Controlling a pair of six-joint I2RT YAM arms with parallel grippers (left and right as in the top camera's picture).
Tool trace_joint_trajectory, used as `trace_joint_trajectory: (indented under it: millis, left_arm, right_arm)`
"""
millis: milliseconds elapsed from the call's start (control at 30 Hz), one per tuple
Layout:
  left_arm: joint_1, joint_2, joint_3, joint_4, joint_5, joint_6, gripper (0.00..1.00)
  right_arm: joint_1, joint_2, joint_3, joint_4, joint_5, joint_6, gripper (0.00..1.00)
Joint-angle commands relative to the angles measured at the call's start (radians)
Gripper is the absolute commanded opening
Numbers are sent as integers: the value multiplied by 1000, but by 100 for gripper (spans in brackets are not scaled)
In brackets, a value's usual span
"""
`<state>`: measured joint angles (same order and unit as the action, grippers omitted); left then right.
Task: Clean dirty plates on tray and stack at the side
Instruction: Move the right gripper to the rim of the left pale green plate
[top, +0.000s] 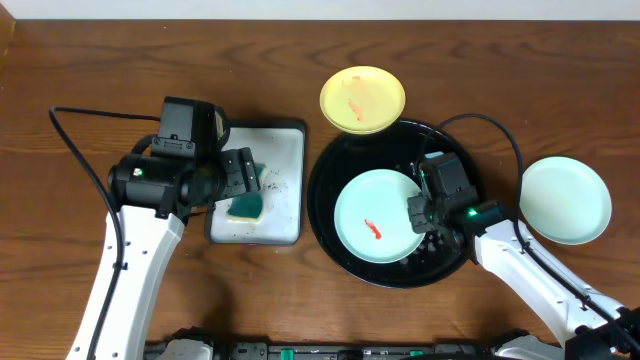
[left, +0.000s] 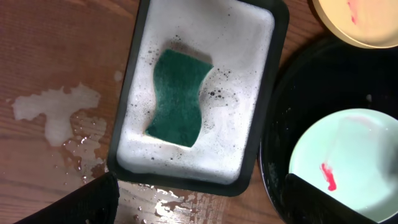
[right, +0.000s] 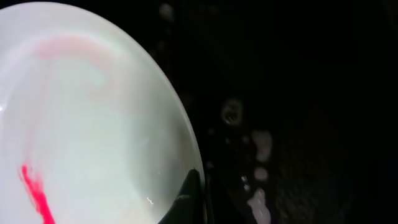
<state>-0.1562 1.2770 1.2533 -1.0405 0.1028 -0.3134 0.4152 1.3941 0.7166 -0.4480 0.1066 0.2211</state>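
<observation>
Plate (top: 365, 200), mint, in tray (top: 325, 170) at centre-right: likely light, stiff, slick; best pinched at right rim. Right claw (top: 425, 208) there, closure unclear; left claw (top: 243, 172) spread above sponge (left: 179, 99).

Smeared mint plate (top: 378, 217) lies in tray (top: 322, 200) — yellow plate (top: 362, 98) at rim, clean plate (top: 565, 200) outside.

My two arms, white links and black joints.
Left arm (top: 125, 265) and right arm (top: 525, 265) each carry a small green light (top: 140, 170) and a looping black cable (top: 100, 113).
</observation>
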Motion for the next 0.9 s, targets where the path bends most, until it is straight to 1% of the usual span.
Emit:
trace_joint_trajectory:
  millis: [0, 33, 67, 100, 167, 267, 400, 467, 533, 567, 633, 733, 767, 800, 867]
  left_arm:
    - [1, -3, 9, -2, 2, 6, 84]
    - [1, -3, 9, -2, 2, 6, 84]
    - [1, -3, 9, -2, 2, 6, 84]
    - [1, -3, 9, -2, 2, 6, 84]
    - [1, -3, 9, -2, 2, 6, 84]
    - [1, -3, 9, -2, 2, 6, 84]
    - [1, -3, 9, -2, 2, 6, 84]
    - [1, -3, 9, -3, 27, -6, 84]
    - [1, -3, 9, -2, 45, -6, 84]
    - [1, -3, 9, 11, 47, -9, 84]
    - [1, -3, 9, 38, 44, -9, 84]
    - [1, -3, 9, 54, 42, 2, 84]
    - [1, -1, 3, 51, 16, 28, 71]
    - [-1, 5, -8, 48, -11, 28, 67]
    - [-6, 21, -55, 49, -62, 6, 65]
  right_arm:
    - [-4, 3, 9, -31, 53, 158, 1]
    - [-4, 3, 9, -39, 29, 175, 4]
    - [-4, 3, 9, -45, -4, 175, 24]
    - [-4, 0, 10, -51, -40, 174, 39]
    - [-6, -10, 18, -74, -79, 159, 41]
    - [-37, -48, 61, -132, -163, 66, 50]
    - [-110, -97, 138, -216, -263, -75, 52]
    - [-153, -119, 175, -246, -337, -131, 52]
    - [-191, -142, 195, -260, -405, -158, 56]
    - [-203, -150, 197, -261, -422, -159, 56]
    - [-233, -164, 197, -275, -433, -159, 56]
    - [-238, -164, 197, -309, -430, -159, 56]
    - [-238, -164, 197, -319, -424, -159, 56]
    - [-238, -164, 197, -319, -422, -159, 57]
    - [-238, -164, 197, -319, -422, -159, 57]
